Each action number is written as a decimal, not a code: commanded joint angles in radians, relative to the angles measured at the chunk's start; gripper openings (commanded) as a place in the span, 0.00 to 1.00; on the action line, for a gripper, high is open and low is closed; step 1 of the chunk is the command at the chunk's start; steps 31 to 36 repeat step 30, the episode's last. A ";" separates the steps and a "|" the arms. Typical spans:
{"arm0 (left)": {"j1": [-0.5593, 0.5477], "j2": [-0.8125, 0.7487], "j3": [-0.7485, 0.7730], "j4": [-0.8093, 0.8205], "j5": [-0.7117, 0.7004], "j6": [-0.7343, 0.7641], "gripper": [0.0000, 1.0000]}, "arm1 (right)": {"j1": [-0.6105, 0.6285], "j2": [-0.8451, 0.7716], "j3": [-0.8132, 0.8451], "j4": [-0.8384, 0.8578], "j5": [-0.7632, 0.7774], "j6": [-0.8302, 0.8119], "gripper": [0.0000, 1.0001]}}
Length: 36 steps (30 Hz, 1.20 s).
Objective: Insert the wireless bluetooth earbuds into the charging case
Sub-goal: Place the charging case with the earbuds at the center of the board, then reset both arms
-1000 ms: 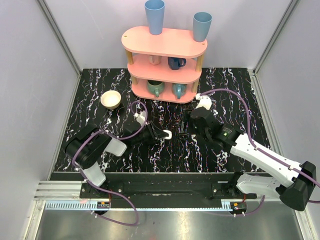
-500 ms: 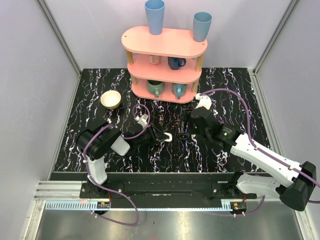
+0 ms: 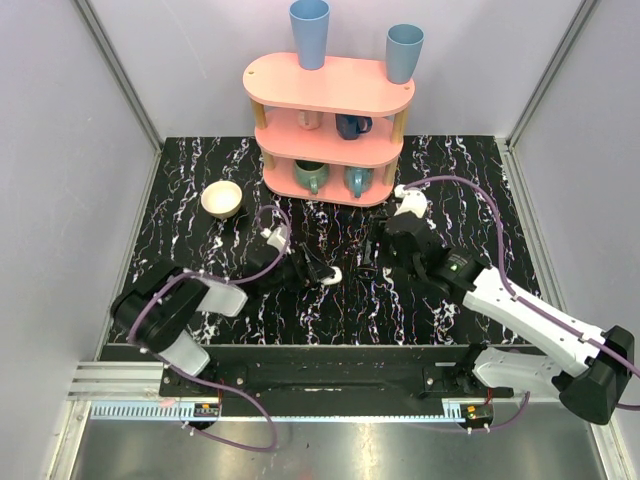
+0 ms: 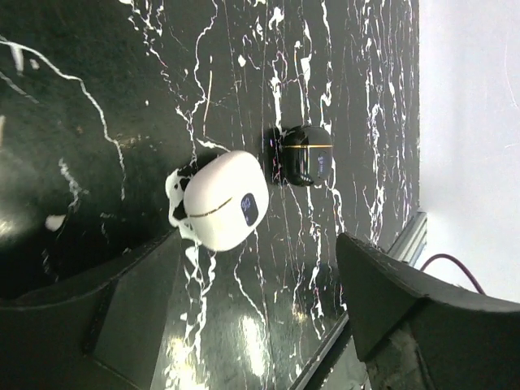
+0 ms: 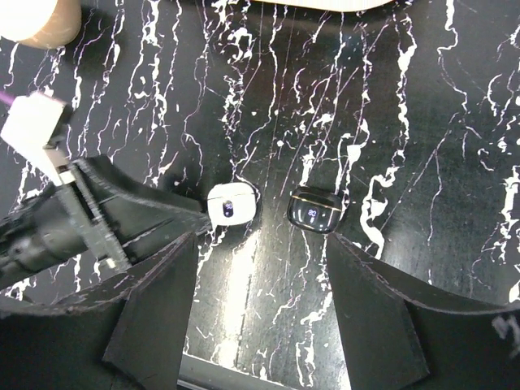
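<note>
The charging case (image 3: 334,273) is small, white and rounded, with a dark lit spot at its centre, and it lies shut on the black marble table. My left gripper (image 3: 320,272) is low beside it, open. In the left wrist view the charging case (image 4: 223,199) sits just past the tip of one finger (image 4: 130,301), outside the gap of the left gripper (image 4: 260,313). My right gripper (image 5: 260,305) hovers open above the charging case (image 5: 231,203). The earbuds are out of view.
A glossy black case (image 3: 368,270) lies just right of the white one, also seen as the black case (image 5: 315,210). A pink three-tier shelf (image 3: 330,110) with mugs and blue cups stands at the back. A cream bowl (image 3: 222,198) sits back left.
My left gripper's jaws have spread apart and the white case now lies free at the fingertips. The left arm's elbow has swung left. The right arm has barely moved.
</note>
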State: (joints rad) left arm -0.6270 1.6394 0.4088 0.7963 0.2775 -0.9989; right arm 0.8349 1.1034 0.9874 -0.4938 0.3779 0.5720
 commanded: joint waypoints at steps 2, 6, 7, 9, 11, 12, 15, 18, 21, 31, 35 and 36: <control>0.010 -0.293 -0.021 -0.337 -0.179 0.184 0.90 | -0.042 -0.022 0.019 0.005 0.044 -0.044 0.72; 0.010 -0.522 0.031 -0.586 -0.268 0.340 0.99 | -0.137 -0.008 0.014 0.000 0.015 -0.063 0.76; 0.010 -0.564 0.056 -0.647 -0.274 0.421 0.99 | -0.170 -0.001 0.014 -0.008 -0.006 -0.061 0.81; 0.012 -0.673 0.085 -0.739 -0.322 0.486 0.99 | -0.302 0.022 0.013 -0.009 -0.114 -0.069 0.85; 0.012 -0.762 0.117 -0.772 -0.377 0.552 0.99 | -0.397 0.033 0.001 0.000 -0.169 -0.093 0.95; 0.010 -0.785 0.122 -0.770 -0.417 0.559 0.99 | -0.427 0.042 -0.004 0.006 -0.175 -0.099 0.97; 0.013 -0.831 0.169 -0.846 -0.570 0.490 0.99 | -0.537 0.056 -0.030 0.026 -0.197 -0.106 1.00; 0.012 -0.833 0.263 -0.939 -0.592 0.537 0.99 | -0.665 0.062 -0.053 0.050 -0.232 -0.100 1.00; 0.013 -0.833 0.314 -0.970 -0.644 0.543 0.99 | -0.749 0.076 -0.061 0.072 -0.257 -0.116 1.00; 0.013 -0.854 0.360 -1.000 -0.702 0.612 0.99 | -0.757 0.053 -0.082 0.093 -0.162 -0.184 1.00; 0.013 -0.854 0.360 -1.000 -0.702 0.612 0.99 | -0.757 0.053 -0.082 0.093 -0.162 -0.184 1.00; 0.013 -0.854 0.360 -1.000 -0.702 0.612 0.99 | -0.757 0.053 -0.082 0.093 -0.162 -0.184 1.00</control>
